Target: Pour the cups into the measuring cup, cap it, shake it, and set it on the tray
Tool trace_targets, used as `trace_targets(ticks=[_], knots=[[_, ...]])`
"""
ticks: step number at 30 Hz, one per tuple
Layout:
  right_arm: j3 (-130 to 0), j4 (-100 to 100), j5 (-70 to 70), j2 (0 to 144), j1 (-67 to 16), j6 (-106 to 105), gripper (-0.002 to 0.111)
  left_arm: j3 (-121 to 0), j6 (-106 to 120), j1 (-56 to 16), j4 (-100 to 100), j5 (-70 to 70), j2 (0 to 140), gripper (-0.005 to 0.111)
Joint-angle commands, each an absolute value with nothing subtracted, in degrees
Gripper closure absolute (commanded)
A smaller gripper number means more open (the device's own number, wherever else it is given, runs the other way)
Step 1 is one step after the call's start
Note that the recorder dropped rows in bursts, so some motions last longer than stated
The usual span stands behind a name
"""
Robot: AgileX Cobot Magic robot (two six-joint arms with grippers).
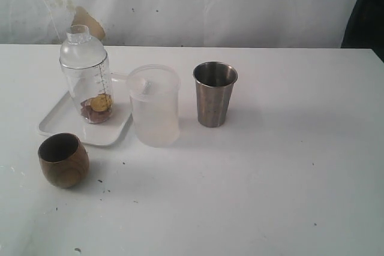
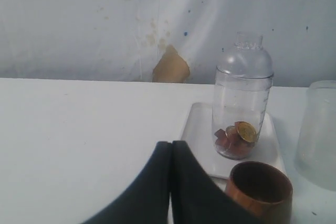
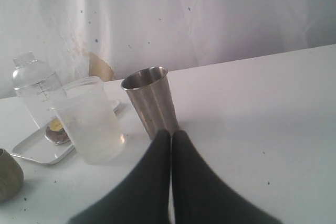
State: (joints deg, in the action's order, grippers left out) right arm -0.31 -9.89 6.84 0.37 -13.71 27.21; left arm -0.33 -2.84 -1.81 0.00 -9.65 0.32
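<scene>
Our left hand is pressed together and pinches nothing; our right hand is the same. The capped measuring cup stands upright on the tray, with some brown and yellow pieces in its bottom. On the tabletop, the wooden cup stands at 6 o'clock from the tray, the frosted cup at 3 o'clock, and the steel tumbler beyond it.

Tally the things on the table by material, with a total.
Plastic: 2, the capped measuring cup and the frosted cup
Steel: 1, the tumbler
Wood: 1, the wood cup
White: 1, the tray
Total: 5
</scene>
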Motion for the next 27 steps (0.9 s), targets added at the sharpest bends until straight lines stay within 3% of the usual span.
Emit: trace_targets(ticks=[1,27], knots=[[0.0,-10.1,6.2,0.0,-13.8,26.8,0.108,0.0,-2.5,-1.9,0.4,-12.3,0.0,0.107],[0.0,-10.1,6.3,0.0,-13.8,26.8,0.108,0.0,-2.7,-1.9,0.4,-13.3,0.0,0.107]])
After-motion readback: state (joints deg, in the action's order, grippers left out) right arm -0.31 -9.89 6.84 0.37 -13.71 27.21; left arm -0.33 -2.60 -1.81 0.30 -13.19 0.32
